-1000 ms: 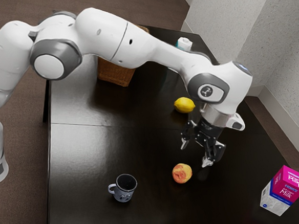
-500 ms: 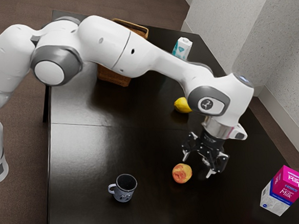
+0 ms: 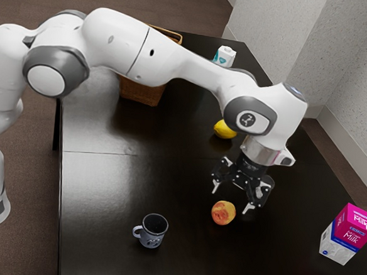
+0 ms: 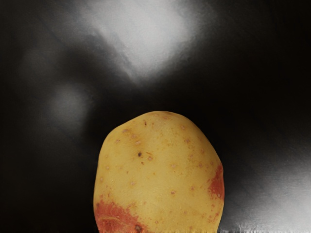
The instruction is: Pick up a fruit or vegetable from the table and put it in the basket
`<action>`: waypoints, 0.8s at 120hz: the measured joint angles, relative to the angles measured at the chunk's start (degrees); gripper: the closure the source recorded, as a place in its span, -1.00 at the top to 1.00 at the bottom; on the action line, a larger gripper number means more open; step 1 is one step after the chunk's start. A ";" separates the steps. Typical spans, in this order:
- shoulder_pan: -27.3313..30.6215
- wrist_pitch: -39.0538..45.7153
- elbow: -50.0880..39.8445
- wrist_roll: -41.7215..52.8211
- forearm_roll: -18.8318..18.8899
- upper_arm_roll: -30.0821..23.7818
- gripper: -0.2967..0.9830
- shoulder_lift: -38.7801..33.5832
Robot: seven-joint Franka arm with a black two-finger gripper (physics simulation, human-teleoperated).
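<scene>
The gripper (image 3: 231, 199) is hovering with its fingers spread open; in the exterior view, the potato (image 3: 223, 213) is lying near the fingertips, toward seven o'clock.

Gray mug (image 3: 152, 233), pink milk carton (image 3: 347, 236), teal-marked carton (image 3: 225, 56), pale walls (image 3: 275, 37), brown floor (image 3: 35, 1)

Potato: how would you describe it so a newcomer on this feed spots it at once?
On the dark table, look between the grey mug and the pink-topped milk carton, just below the open tool in the exterior view. The potato is the rounded, yellowish thing with red patches; the lemon is plain bright yellow.
</scene>
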 joint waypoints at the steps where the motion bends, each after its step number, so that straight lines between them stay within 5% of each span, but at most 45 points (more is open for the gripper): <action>1: -0.02 -0.09 -0.11 -0.08 -0.01 0.03 0.54 -0.06; 96: 1.52 -1.53 -1.35 -4.56 -1.73 -0.69 0.54 1.43</action>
